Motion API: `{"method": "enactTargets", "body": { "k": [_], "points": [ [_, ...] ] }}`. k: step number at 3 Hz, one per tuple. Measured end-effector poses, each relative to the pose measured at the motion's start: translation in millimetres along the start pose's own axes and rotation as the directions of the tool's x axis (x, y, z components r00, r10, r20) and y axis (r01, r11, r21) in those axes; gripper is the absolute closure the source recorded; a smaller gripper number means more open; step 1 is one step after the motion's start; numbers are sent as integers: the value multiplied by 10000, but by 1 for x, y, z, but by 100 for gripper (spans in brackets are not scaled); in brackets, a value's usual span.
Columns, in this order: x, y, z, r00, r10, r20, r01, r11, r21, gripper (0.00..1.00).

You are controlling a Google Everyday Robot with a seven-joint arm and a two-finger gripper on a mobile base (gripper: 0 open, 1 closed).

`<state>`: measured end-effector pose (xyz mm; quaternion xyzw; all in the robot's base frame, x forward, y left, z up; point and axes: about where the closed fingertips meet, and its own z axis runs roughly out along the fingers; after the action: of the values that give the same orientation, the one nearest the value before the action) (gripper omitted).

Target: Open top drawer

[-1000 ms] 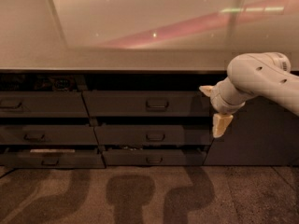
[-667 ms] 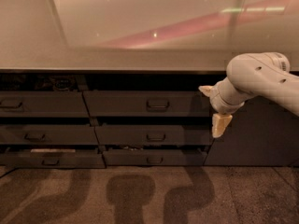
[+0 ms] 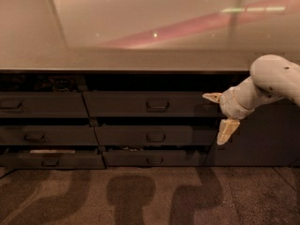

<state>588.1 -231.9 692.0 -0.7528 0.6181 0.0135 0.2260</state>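
Observation:
The top drawer (image 3: 122, 105) is the long dark grey-brown front just under the countertop, with a small loop handle (image 3: 158, 104) at its centre. Its front stands about flush with the neighbouring front, and no inner tray shows. My gripper (image 3: 219, 114) is on the white arm (image 3: 272, 81) that comes in from the right. It hangs in front of the drawer's right end, well to the right of the handle. Its two tan fingers (image 3: 227, 130) are spread apart, one up and one down, and hold nothing.
A glossy countertop (image 3: 140, 60) overhangs the drawers. Two shorter fronts (image 3: 154, 137) lie below the top drawer, and a left column of similar drawers (image 3: 42, 106) stands beside it. A plain dark panel (image 3: 262, 139) is at the right. Speckled floor (image 3: 140, 196) carries the arm's shadows.

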Motion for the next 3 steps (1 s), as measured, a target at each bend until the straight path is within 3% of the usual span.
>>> {"method": "enactTargets", "body": {
  "k": [1,2,3],
  "points": [
    [-1,1,2,9931,-115,1169,146,9996,-252,0],
    [1,4,4,9942,-41,1075,71,9996,-275,0],
    [0,9,6,9960,-493,746,475,9985,253,0]
  ]
}}
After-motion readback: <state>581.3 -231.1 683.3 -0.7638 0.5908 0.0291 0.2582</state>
